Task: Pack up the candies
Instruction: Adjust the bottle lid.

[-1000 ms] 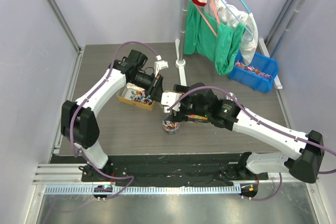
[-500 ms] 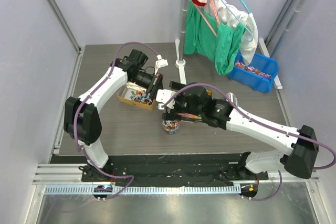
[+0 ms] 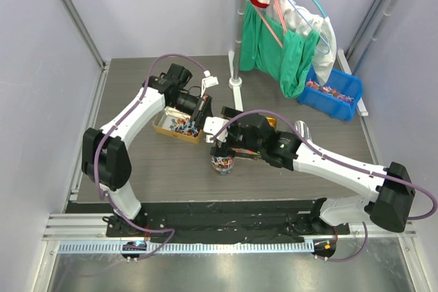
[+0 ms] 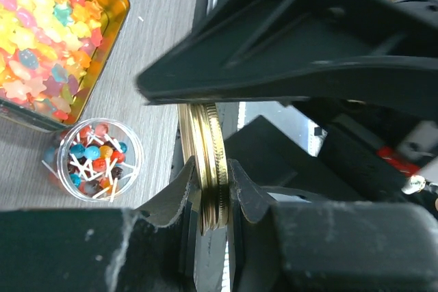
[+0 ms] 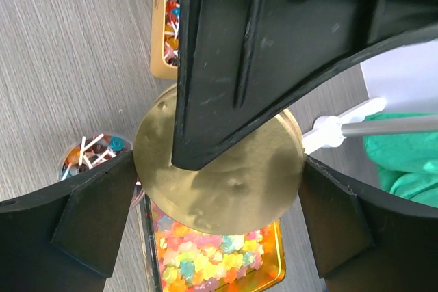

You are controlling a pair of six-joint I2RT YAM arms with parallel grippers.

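My left gripper (image 4: 213, 187) is pinching a gold lid (image 5: 254, 176) by its rim, holding it on edge in the air just beyond the clear jar (image 3: 222, 169). My right gripper (image 5: 217, 200) is spread wide, with one finger on each side of that lid. I can't tell if they touch it. The candies (image 4: 92, 158) sit in the jar, and there are more in a gold tin (image 3: 174, 136) to the jar's far left.

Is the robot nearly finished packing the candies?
Partly. Done: the clear jar already holds candies. In hand: the left gripper pinches the gold lid, with the right gripper open around it. Left: the lid is not on the jar yet, and the blue bin has more candies.
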